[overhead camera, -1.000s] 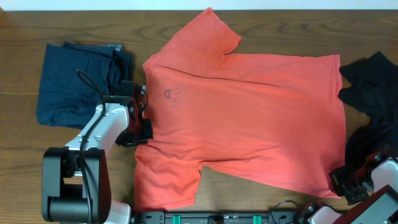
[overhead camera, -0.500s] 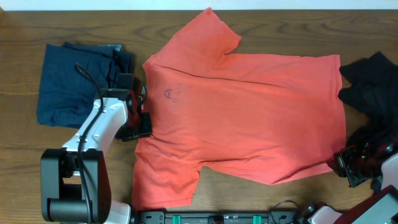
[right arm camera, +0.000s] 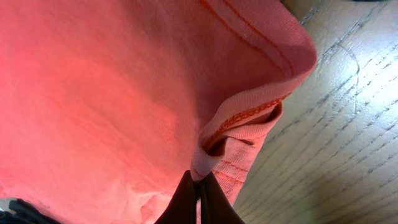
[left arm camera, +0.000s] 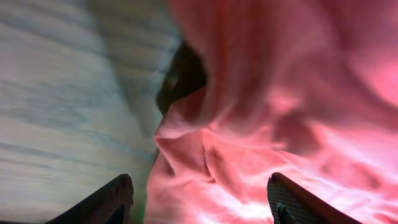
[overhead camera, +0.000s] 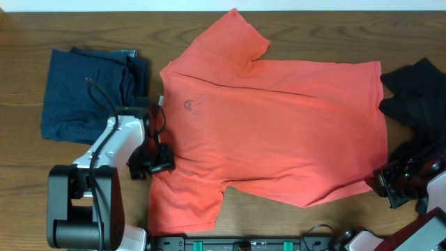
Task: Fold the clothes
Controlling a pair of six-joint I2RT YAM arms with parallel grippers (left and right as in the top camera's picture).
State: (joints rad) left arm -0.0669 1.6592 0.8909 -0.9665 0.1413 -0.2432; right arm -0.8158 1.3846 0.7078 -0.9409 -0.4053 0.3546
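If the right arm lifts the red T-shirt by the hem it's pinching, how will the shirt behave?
Probably floppy: the T-shirt lies in soft wrinkles, and its hem curls where the right fingers pinch it. Likely to drape and trail, not hold shape. Seems light; dragging over the table may bunch it.
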